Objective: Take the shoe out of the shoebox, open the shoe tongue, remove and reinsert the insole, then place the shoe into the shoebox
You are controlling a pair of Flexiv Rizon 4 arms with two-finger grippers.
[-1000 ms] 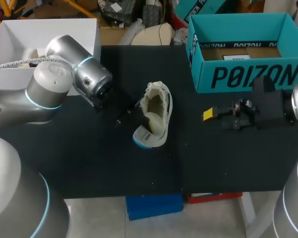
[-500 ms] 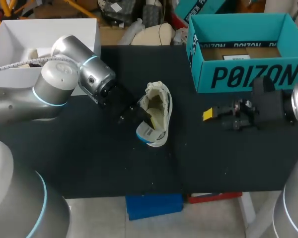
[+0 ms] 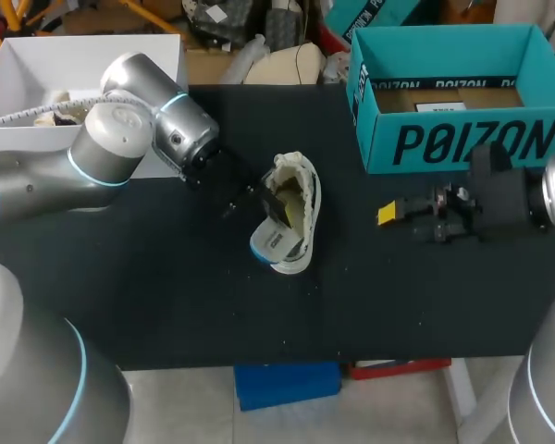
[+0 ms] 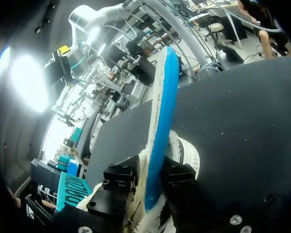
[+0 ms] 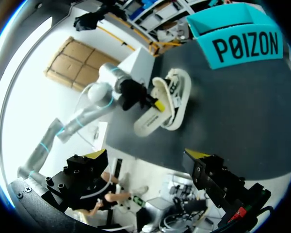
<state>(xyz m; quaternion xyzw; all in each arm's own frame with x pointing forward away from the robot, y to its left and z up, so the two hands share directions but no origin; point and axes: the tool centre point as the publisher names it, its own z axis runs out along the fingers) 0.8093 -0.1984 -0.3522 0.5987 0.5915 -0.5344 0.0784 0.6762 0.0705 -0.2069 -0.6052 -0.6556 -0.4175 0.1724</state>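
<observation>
A white shoe [image 3: 299,174] lies on the black table [image 3: 166,305], left of the teal shoebox [image 3: 462,139]. Its insole [image 3: 276,242], white with a blue underside, sticks up out of the shoe's opening. My left gripper [image 3: 270,202] reaches into the shoe from the left. In the left wrist view the insole [image 4: 160,121] stands on edge between the fingers of that gripper [image 4: 150,179], both lying against it, with the shoe's rim [image 4: 189,153] beneath. My right gripper [image 3: 388,214] hovers open and empty, right of the shoe and in front of the box. The right wrist view shows the shoe [image 5: 177,92] and shoebox [image 5: 242,43] ahead of it.
A white open box [image 3: 83,65] stands at the back left corner, behind my left arm. Bare black table lies in front of the shoe and between the shoe and my right gripper.
My left gripper has moved right, from beside the shoe into its opening, and the insole's near end has lifted. The right arm has kept still.
</observation>
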